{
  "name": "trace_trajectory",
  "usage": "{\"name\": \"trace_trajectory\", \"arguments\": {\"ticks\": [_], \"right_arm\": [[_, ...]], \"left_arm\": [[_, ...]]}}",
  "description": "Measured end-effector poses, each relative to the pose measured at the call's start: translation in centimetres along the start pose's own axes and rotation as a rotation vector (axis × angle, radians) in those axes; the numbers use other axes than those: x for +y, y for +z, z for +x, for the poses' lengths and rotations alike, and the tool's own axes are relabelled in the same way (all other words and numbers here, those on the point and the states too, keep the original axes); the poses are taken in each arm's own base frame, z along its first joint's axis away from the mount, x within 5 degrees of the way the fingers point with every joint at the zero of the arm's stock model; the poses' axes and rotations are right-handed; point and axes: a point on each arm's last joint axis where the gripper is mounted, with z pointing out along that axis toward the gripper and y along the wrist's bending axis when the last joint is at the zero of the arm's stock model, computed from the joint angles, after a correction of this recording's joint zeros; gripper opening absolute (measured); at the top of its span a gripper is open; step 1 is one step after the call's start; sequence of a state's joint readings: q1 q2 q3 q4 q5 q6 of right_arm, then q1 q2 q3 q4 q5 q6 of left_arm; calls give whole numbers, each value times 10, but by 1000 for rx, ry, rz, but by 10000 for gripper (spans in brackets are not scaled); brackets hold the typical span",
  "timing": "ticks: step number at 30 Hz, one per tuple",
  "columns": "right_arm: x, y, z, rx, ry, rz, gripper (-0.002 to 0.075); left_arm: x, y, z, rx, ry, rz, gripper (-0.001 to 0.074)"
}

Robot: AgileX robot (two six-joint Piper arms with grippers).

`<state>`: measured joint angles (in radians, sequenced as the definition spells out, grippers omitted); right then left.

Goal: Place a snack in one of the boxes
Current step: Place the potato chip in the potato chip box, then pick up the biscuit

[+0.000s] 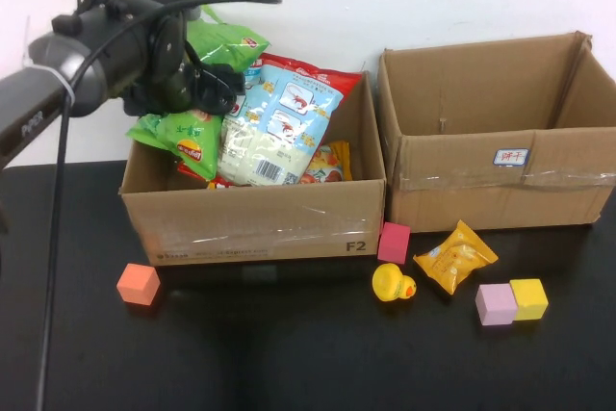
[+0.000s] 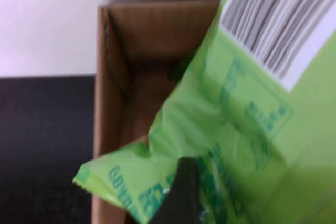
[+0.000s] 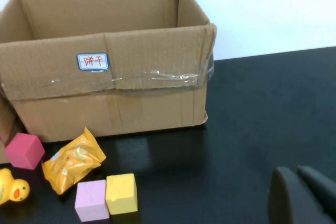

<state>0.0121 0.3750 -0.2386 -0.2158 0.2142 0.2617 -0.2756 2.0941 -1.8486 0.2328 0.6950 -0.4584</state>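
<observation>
The left gripper is releasing a green chip bag above the left box; the right gripper is sitting at the near right, its state unclear.

Both boxes are plain brown corrugated cardboard, matt: the left box is sealed with glossy clear tape, and the right box carries the same tape plus 1 white paper label. The green chip bag and the orange snack packet are glossy plastic film. The left gripper, above the left box, and the right gripper, above the table, are matt black plastic. The table is smooth, dark and slightly reflective.
</observation>
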Motion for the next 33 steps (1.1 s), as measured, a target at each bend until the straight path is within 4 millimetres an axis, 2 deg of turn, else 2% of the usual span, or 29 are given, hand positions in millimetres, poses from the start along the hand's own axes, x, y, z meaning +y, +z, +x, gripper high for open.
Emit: {"name": "trace_trajectory", "arguments": {"ticks": [3,7,12,17,21,24,27,33], "right_arm": [[0,0,0,-3,-1,-1,-1],[0,0,-1,-6,4,-1,-1],[0,0,-1,-16,16,-5,-1],[3,0,-1,-14,83,-28,-1],[9,0,-1,-7,57,-96,-1],[14,-1,1,8,-12,-152,-1],[18,1,3,32,-63,-186,-1],[23,17,5,161,-95,-189,-1]], "left_arm": [[1,-18,-5,-6,5,13,668],[-2,-62,-19,-60,69,96,673],[-3,-126,-28,-120,173,196,673],[1,-194,-27,-163,277,274,673],[11,-249,-23,-237,300,290,659],[19,-288,-16,-290,305,297,594],[27,-311,0,-298,304,305,469],[39,-327,58,-231,306,371,148]]}}
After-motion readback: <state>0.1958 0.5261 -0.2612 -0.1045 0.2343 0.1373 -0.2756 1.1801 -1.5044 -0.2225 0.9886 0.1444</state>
